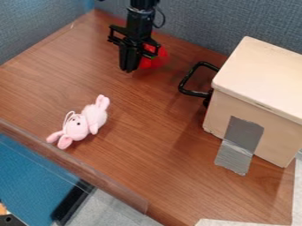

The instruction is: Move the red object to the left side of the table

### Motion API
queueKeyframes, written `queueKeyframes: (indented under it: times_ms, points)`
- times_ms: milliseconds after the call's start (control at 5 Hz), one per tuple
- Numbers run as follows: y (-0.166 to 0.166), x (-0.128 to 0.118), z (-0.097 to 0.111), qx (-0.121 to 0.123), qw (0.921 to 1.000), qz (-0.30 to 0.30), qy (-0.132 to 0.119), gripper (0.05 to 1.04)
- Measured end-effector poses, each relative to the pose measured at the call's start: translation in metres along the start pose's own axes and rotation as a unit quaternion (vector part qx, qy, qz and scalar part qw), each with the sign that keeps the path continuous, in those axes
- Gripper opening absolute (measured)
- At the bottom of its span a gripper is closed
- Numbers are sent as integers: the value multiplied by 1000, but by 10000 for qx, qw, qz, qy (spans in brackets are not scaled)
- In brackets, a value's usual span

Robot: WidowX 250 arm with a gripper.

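The black gripper [130, 69] hangs down near the top of the wooden table [147, 119], left of its middle. A red object [155, 60] is right beside and partly behind it, with its left part hidden by the gripper. A small green spot shows at the red object's near edge. Whether the gripper touches or holds the red object, I cannot tell.
A pink plush bunny [87, 121] lies at the left, near the table's front edge. On the right stands a light wooden box [259, 79] with grey tape and a black handle [191, 78] jutting toward the gripper. Blue-grey partitions border the back and left.
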State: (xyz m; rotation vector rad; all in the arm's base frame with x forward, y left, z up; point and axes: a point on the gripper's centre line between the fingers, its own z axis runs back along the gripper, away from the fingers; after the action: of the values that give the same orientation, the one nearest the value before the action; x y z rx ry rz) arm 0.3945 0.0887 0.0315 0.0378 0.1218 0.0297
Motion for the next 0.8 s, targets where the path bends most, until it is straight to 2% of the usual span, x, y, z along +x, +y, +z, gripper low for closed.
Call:
queueKeyframes:
  times_ms: [200, 400, 600, 800]
  points:
    - [2, -1, 0, 64, 9999, 74, 24, 115]
    - [2, -6, -4, 84, 9998, 120, 143, 300]
    - [-3, -15, -1, 144, 9996, 92, 213, 591]
    - [-11, -29, 42, 391, 9991, 12, -146, 887]
